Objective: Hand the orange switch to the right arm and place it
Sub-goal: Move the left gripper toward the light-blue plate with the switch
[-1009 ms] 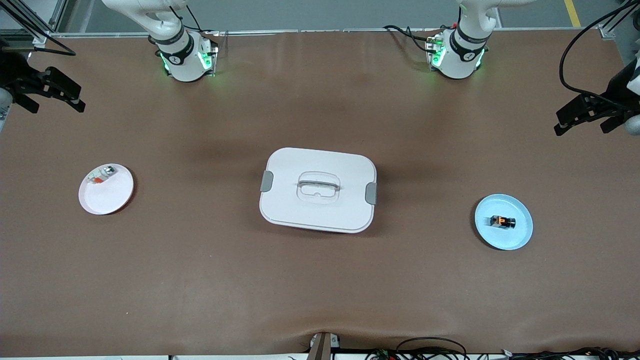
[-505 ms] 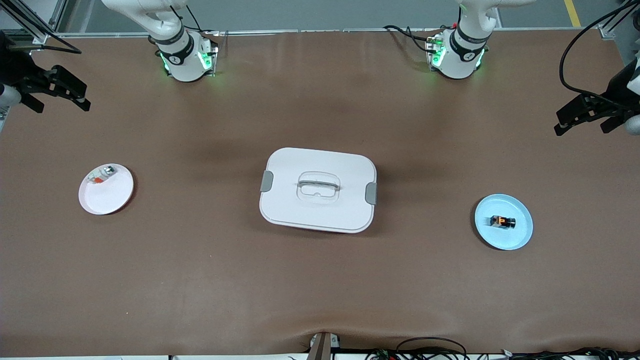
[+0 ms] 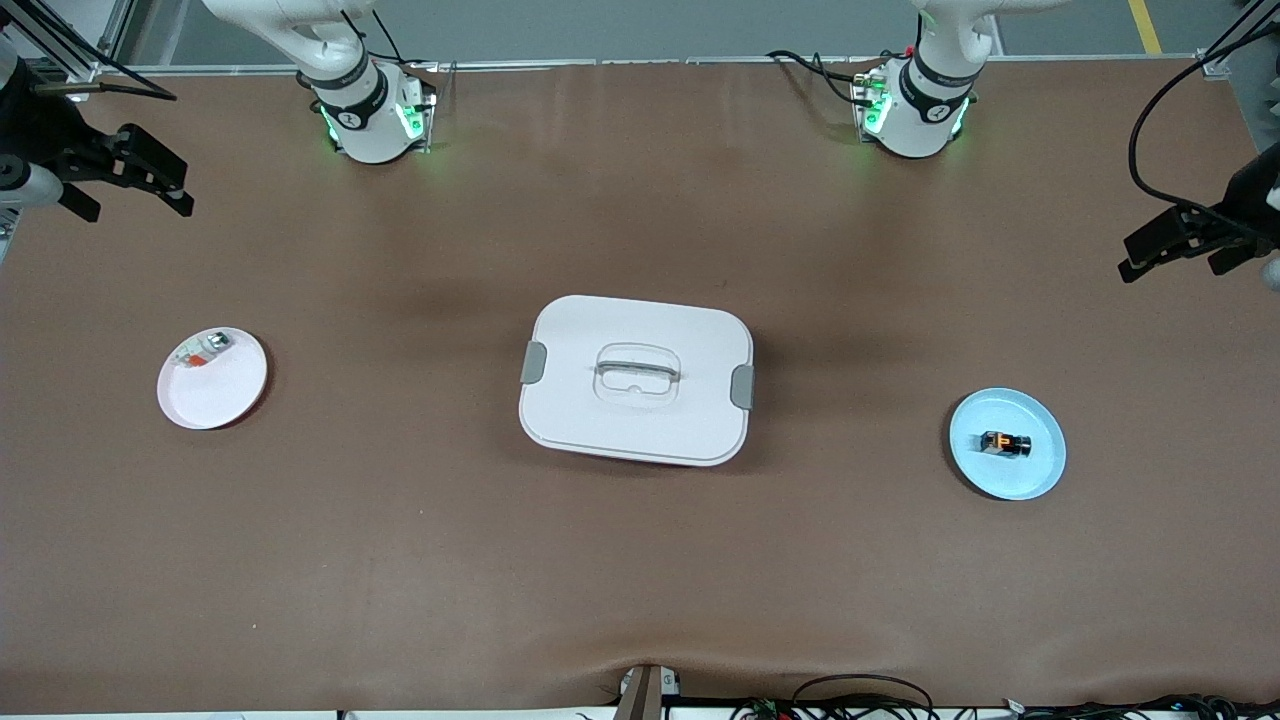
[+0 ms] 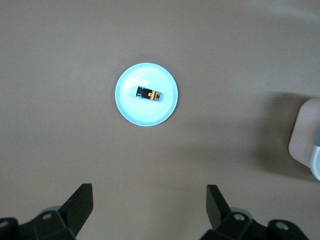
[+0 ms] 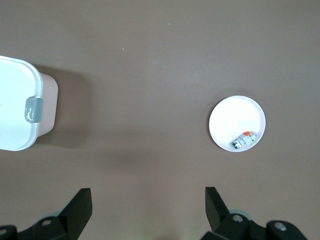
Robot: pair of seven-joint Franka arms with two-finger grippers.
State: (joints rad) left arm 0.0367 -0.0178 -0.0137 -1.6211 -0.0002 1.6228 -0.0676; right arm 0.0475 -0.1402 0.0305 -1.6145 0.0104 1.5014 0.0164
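reaching for the tiny orange switch [image 3: 1005, 443] on its blue plate [image 3: 1040, 480], the wide-open, empty left hand [image 3: 1185, 245] can easily push it away. the right hand [image 3: 120, 180] waits over its desk end, also wide open and empty.

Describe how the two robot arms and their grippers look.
Both arms are glossy white with black joint bands and green lights glowing at the bases. The left gripper and the right gripper are matte black with two flat, wedge-shaped fingers each. Black cables loop near the left arm's end and run to its base.
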